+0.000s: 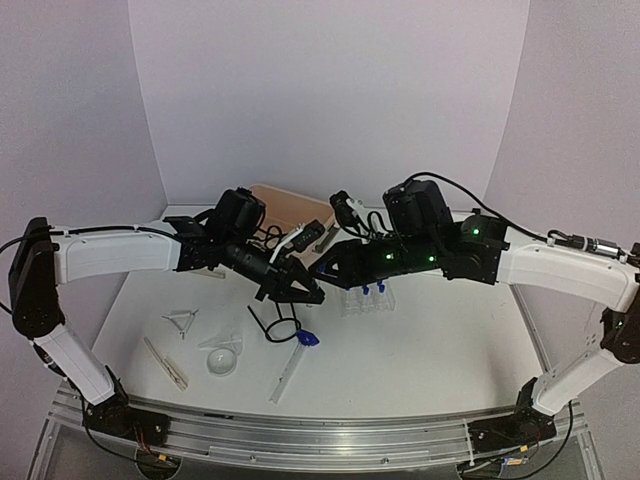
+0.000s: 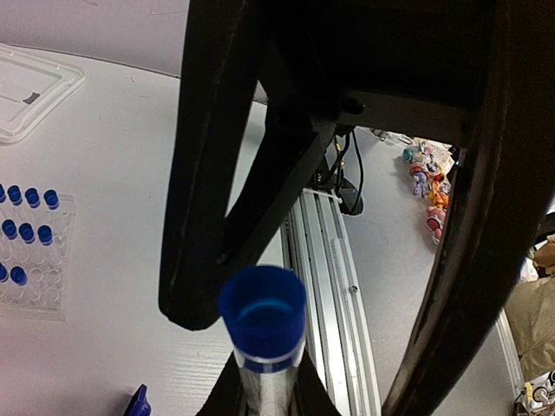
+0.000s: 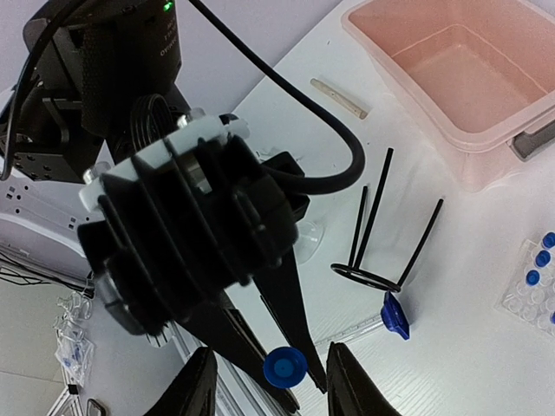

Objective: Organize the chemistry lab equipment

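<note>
The white tabletop (image 1: pixel 430 350) lies under both claws, and the beige tub (image 3: pixel 460 78) sits beyond them on the far side. The left claw (image 1: pixel 303 292) and right claw (image 3: pixel 270 388) meet tip to tip in mid-air. The clear tube rack (image 1: pixel 368 302), partly filled, stands just below and beside the right claw, while the black wire ring stand (image 3: pixel 372 208) and blue-based graduated cylinder lie beneath the left claw. Smallest is the blue-capped tube (image 2: pixel 263 321): the left claw is clamped on its body, cap pointing outward. The right claw's jaws stand apart, one finger on each side of that cap, neither seeming to touch it (the gaps look slim from the right wrist). This reads as a handover. To do it well, I judge the right claw should centre on the cap and close squarely. The left should release only once that grip is firm, since a skewed pinch could flick the tube onto the things below.
</note>
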Controlling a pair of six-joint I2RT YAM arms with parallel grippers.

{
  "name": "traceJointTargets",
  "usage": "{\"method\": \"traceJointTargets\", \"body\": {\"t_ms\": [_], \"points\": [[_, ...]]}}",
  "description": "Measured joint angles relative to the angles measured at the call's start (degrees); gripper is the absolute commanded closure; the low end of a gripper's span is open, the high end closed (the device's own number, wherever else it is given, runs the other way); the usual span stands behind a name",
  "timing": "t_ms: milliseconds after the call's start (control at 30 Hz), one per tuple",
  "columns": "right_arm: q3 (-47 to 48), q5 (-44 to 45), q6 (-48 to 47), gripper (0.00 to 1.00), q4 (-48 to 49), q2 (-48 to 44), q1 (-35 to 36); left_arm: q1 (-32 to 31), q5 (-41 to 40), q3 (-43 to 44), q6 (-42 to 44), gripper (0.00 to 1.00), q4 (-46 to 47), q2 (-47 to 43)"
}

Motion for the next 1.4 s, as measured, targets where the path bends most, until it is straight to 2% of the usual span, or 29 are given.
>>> {"method": "traceJointTargets", "body": {"t_ms": [267,500,533,600,633,667,700,733,900,1033,1133,1400], "points": [[0.00,0.20,-0.11,0.72,-0.01,0.52,0.00,-0.14,0.02,0.11,0.00,1.00,-0.02,0.28],[0.00,0.42,-0.06,0.93,-0.06,0.96,0.00,-0.15,0.17,0.11,0.00,0.99,-0.02,0.30],[0.00,0.44,-0.20,0.94,-0.11,0.96,-0.04,-0.17,0.13,0.11,-0.02,0.92,-0.04,0.30],[0.00,0.52,-0.52,1.00,-0.17,0.96,-0.09,-0.15,0.13,0.15,-0.11,0.66,-0.07,0.37],[0.00,0.58,-0.32,1.00,-0.21,0.96,-0.09,-0.15,0.11,0.15,-0.21,0.40,-0.07,0.39],[0.00,0.67,-0.51,1.00,-0.22,0.96,-0.09,-0.18,0.05,0.16,0.19,0.19,-0.01,0.39],[0.00,0.82,-0.44,1.00,-0.22,0.96,-0.09,-0.22,-0.02,0.19,-0.05,0.04,0.02,0.39],[0.00,0.99,-0.50,1.00,-0.20,0.96,-0.09,-0.22,-0.10,0.20,-0.17,0.01,0.02,0.39],[-2.15,5.63,-0.71,1.00,0.07,-0.49,-0.09,-0.22,-3.26,-0.44,-2.07,0.00,1.08,0.25],[-6.95,12.73,-1.36,1.00,-0.06,-4.60,-0.09,-0.22,-9.17,-4.22,-5.78,0.00,2.77,-2.14],[-10.05,18.75,-1.81,1.00,0.51,-6.28,-0.09,-0.26,-17.48,-8.01,-11.14,0.00,3.67,-6.14],[-19.02,28.73,-5.00,1.00,8.21,-3.55,-0.11,0.18,-48.08,-12.53,-30.42,0.00,2.23,-15.75]]}}
